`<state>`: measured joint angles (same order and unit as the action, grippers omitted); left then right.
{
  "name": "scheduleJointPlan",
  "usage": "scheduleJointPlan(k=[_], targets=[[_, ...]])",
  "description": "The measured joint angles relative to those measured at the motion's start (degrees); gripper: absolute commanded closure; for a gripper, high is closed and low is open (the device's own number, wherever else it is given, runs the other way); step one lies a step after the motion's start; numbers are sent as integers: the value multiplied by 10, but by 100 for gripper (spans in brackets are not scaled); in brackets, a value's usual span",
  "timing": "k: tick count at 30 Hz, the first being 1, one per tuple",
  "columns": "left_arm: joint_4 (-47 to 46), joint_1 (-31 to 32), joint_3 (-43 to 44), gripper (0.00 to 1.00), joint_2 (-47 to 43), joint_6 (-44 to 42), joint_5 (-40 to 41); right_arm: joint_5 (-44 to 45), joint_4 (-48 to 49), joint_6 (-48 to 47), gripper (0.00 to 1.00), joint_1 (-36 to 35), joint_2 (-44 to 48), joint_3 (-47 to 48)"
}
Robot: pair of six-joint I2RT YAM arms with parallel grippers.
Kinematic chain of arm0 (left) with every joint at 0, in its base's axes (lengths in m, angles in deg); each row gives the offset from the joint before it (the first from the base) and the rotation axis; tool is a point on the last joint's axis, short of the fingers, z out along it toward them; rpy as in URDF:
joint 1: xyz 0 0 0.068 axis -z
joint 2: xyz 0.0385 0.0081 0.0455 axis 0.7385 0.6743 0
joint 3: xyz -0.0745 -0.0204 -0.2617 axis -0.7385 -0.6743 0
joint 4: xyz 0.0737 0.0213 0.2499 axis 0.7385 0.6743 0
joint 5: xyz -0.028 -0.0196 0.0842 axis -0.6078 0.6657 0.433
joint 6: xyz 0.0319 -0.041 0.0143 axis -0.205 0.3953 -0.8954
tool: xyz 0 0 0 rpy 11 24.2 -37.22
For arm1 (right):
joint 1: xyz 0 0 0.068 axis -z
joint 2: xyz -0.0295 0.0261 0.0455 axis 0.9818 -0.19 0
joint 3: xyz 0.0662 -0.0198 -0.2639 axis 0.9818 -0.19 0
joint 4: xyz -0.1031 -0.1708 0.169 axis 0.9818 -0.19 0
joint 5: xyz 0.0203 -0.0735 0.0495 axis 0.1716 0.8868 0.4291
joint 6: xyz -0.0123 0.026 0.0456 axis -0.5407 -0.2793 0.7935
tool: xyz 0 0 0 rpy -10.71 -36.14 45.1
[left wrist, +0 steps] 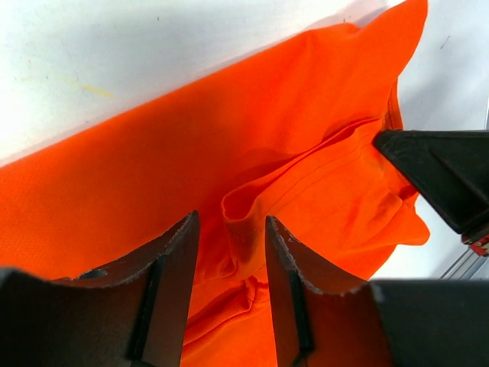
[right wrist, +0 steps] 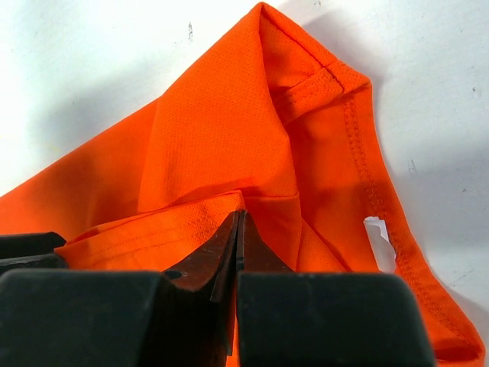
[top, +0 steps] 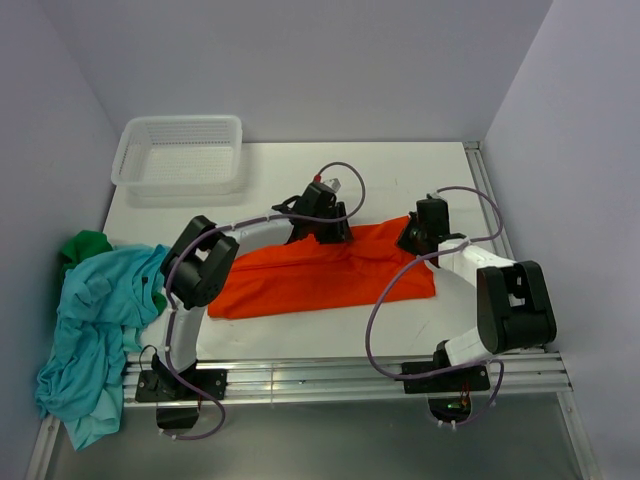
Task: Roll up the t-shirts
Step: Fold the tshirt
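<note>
Overhead, the orange-red t-shirt point(top: 300, 275) lies spread in a long, partly folded strip across the middle of the white desk point(top: 390, 170), running from left to right. The left fingers point(top: 327, 228) are down on its far edge near the middle, and the right fingers point(top: 418, 240) are down at its far right corner. A teal-blue t-shirt point(top: 95, 330) is bunched at the left edge of the desk and hangs over the side, with a dark green t-shirt point(top: 85, 245) just behind it and touching it. A white mesh basket point(top: 180, 155) stands at the far left corner, well apart from the orange-red shirt.

From the left wrist, the left fingers point(left wrist: 172, 294) stand spread, pointing down at the orange-red t-shirt point(left wrist: 153, 176). A raised ridge of its cloth runs up between them, close against the right-hand pad, while darker cloth shows in the gap beside the other pad, so nothing is pinched. Bare desk point(left wrist: 114, 53) shows beyond the shirt's far edge. The black tip of the right fingers point(left wrist: 435, 172) meets the shirt at the right of this view.

From the right wrist, the right fingers point(right wrist: 218, 256) are pressed together, their tips meeting at the edge of a folded layer of the orange-red t-shirt point(right wrist: 214, 138). Whether a layer of cloth is caught between them cannot be told. A stitched hem runs along the shirt's right side, and the desk point(right wrist: 92, 61) shows around the corner of the cloth.
</note>
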<state>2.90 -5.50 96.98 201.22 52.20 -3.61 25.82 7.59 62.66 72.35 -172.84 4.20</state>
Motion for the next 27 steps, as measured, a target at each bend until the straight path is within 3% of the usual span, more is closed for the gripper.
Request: scheduleJointPlan(k=[3, 5, 11, 27], targets=[[0, 2, -4, 62, 0, 0, -1, -2, 7, -1, 100, 0, 6, -5], [0, 4, -4, 76, 0, 0, -1, -3, 10, -1, 100, 0, 11, -10], [-5, 9, -4, 100, 0, -5, -4, -4, 12, -1, 100, 0, 37, -31], [-40, 42, -68, 99, -56, -31, 20, -2, 2, 2, 100, 0, 134, -83]])
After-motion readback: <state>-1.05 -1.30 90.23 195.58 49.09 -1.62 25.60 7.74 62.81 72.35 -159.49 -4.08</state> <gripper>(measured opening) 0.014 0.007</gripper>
